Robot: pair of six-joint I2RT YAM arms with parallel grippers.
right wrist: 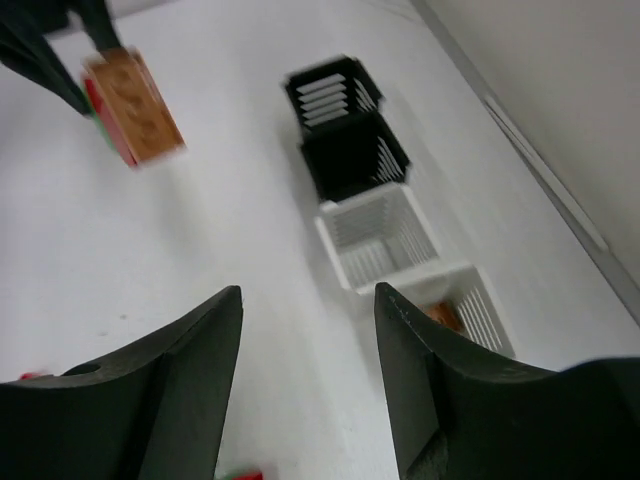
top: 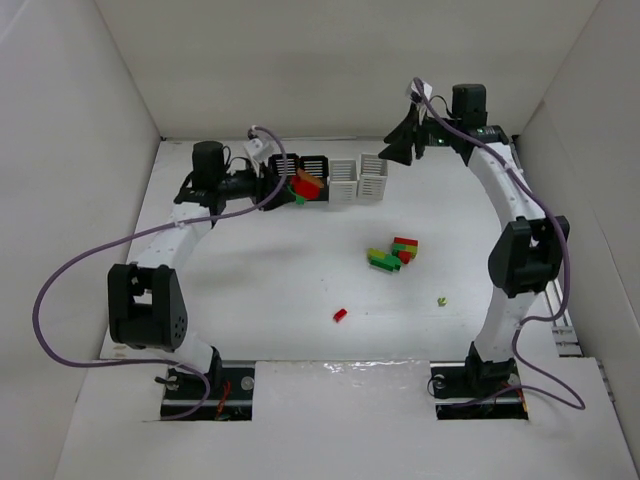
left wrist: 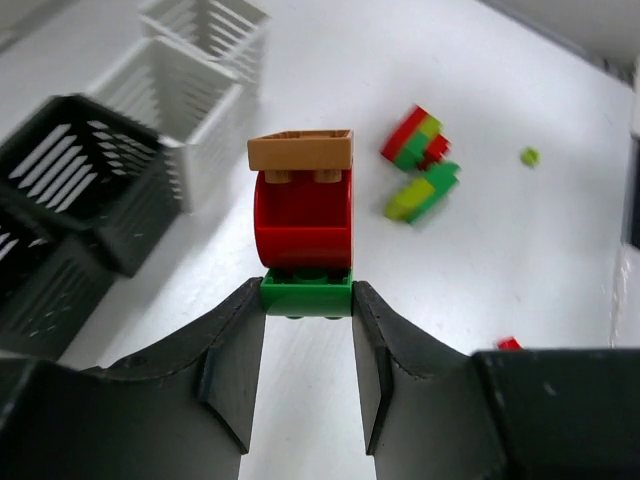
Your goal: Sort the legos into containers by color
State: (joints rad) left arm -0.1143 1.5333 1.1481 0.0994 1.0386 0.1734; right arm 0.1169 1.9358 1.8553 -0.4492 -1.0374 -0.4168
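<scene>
L gripper (left wrist: 308, 300) jaws clamp lego stack (left wrist: 302, 205) by green base, prob. for splitting; R gripper (right wrist: 308, 300) jaws open, empty.

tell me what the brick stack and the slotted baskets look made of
The brick stack looks like glossy moulded plastic: sheen on the red curve, crisp studs. The black baskets and white baskets are probably plastic too, duller, thin evenly slotted walls.
</scene>
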